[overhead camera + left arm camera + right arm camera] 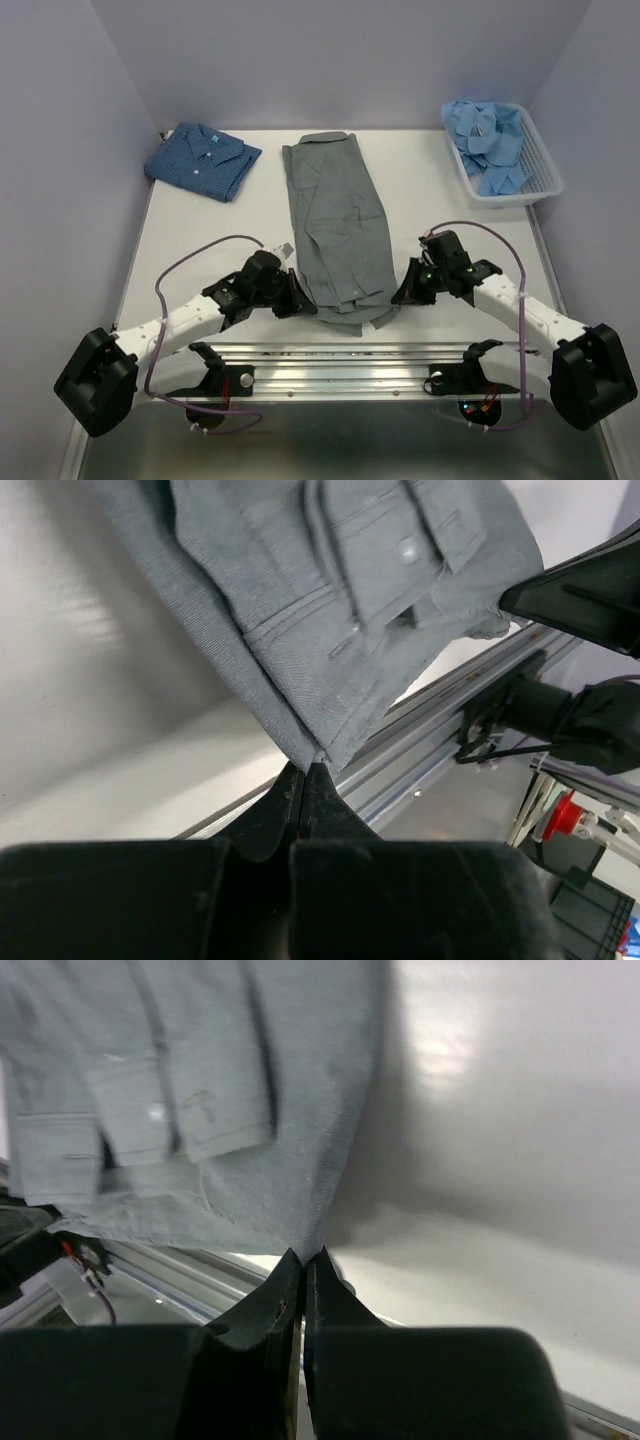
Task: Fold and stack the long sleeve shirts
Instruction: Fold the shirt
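The top camera looks down from above the near side. Both wrist cameras, very close, seem to share the near hem of the grey shirt (338,225).

Left hand (305,770), right hand (303,1257) pinched shut; arms low, angled inward.

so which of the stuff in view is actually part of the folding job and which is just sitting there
Part of the job:
- grey shirt, its near corners pinched by the left gripper and the right gripper

Just lying about:
- dark blue shirt, folded, far left
- light blue shirts, heaped far right
- white basket that holds the light blue ones
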### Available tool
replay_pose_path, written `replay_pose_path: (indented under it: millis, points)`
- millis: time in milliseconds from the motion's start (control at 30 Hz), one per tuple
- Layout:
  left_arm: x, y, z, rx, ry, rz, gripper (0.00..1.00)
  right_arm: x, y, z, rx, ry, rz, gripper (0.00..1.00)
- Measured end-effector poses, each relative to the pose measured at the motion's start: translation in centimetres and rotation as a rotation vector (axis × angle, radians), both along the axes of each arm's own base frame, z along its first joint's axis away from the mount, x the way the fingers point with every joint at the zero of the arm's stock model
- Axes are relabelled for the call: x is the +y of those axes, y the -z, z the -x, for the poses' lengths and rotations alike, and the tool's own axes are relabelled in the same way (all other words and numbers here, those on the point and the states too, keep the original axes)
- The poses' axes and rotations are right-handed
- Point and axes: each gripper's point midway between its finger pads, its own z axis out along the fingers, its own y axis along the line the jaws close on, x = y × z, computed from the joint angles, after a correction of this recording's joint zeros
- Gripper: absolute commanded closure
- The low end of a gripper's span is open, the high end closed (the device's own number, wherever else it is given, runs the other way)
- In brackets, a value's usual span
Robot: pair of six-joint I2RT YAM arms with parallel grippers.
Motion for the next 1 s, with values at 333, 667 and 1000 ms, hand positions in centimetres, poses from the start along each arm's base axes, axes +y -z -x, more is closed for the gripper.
replay_pose_path:
  millis: [333, 667, 1000]
  points:
    - [-0.9, -7.4, -5.6, -0.178, -0.087, 0.018, 1.00, 1.4, -9.9, -8.0, -0.335, 0.025, -0.010, 0.99]
    - [1.7, -8.8, -15.9, -0.244, -0.216, -0.073, 1.00, 2.8, -12.1, -16.3, -0.472, 0.069, 0.067, 0.99]
    - [2.7, -9.9, -23.4, -0.306, -0.242, -0.108, 1.00, 4.7, -12.5, -24.4, -0.574, 0.083, 0.117, 0.99]
